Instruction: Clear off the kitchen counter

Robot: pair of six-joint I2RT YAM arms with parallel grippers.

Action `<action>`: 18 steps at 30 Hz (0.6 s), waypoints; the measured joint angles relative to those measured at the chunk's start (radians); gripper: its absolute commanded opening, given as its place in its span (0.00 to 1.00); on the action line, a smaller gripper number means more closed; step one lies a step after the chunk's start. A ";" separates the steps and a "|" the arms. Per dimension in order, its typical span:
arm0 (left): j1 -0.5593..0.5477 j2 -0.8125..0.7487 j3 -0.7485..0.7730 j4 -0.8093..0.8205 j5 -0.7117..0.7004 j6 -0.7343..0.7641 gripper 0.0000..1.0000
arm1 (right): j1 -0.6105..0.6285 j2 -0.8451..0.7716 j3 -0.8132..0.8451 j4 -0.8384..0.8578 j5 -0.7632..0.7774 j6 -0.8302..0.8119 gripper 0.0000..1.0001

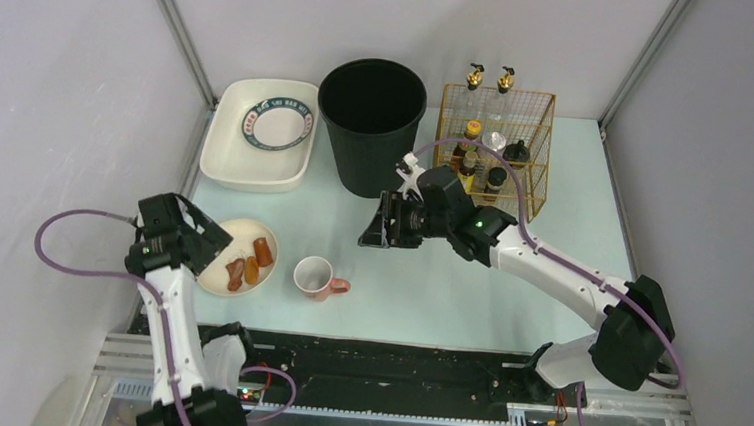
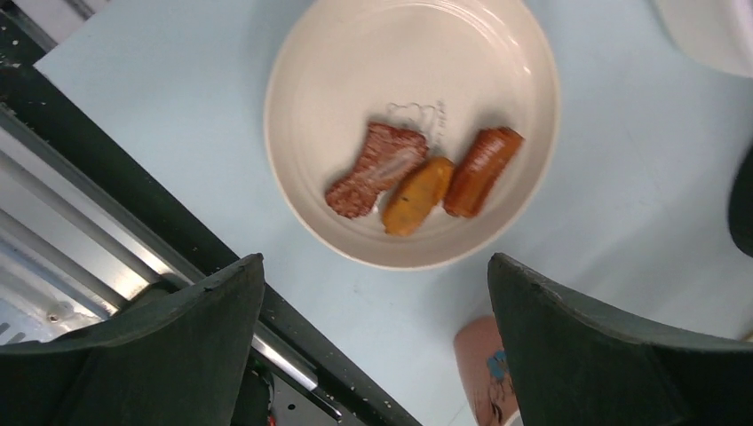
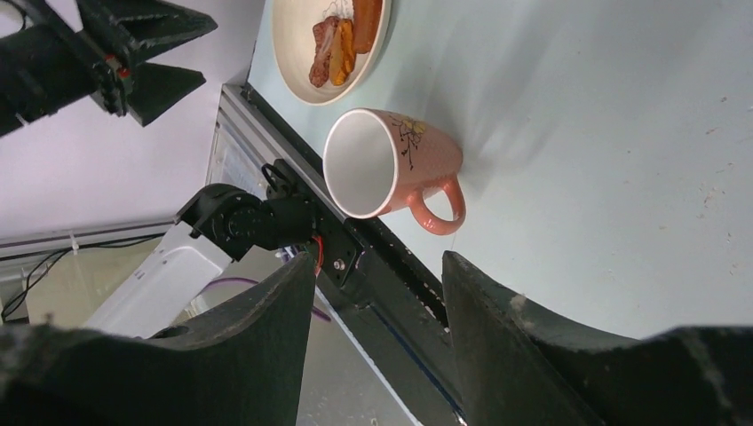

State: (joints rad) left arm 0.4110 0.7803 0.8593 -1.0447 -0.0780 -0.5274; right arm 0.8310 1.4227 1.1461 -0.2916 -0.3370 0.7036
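The kitchen counter is a pale mint tabletop. Near its front left stands a cream plate holding a brown meat slice, an orange piece and a sausage. A pink mug stands upright beside it, handle to the right. My left gripper hangs open over the plate's left edge, empty. Above the counter's middle my right gripper is open and empty, apart from the mug.
A black bin stands at the back centre. A white tray with a patterned dish lies at the back left. A gold wire basket of bottles stands at the back right. A black rail runs along the front edge.
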 measured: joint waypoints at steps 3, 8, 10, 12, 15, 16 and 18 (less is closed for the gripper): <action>0.071 0.097 0.000 0.026 0.004 0.031 1.00 | 0.007 0.006 0.003 0.000 0.001 -0.001 0.58; 0.121 0.249 0.055 0.034 -0.002 0.089 1.00 | 0.021 0.023 0.008 -0.001 0.008 -0.005 0.58; 0.122 0.310 0.100 0.042 -0.023 0.114 0.99 | 0.028 0.035 0.008 -0.001 0.010 -0.005 0.58; 0.124 0.369 0.133 0.056 -0.041 0.139 0.99 | 0.037 0.047 0.008 -0.002 0.012 -0.005 0.58; 0.124 0.445 0.159 0.068 -0.078 0.163 0.99 | 0.051 0.061 0.008 -0.006 0.015 -0.008 0.57; 0.124 0.470 0.164 0.072 -0.097 0.170 0.99 | 0.056 0.064 0.008 -0.008 0.015 -0.008 0.57; 0.116 0.507 0.166 0.076 -0.143 0.172 0.99 | 0.062 0.070 0.008 -0.011 0.015 -0.011 0.57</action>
State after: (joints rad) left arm 0.5274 1.2877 1.0248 -0.9691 -0.2207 -0.3553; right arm 0.8928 1.4929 1.1545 -0.3023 -0.3222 0.6926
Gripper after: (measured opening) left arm 0.988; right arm 0.575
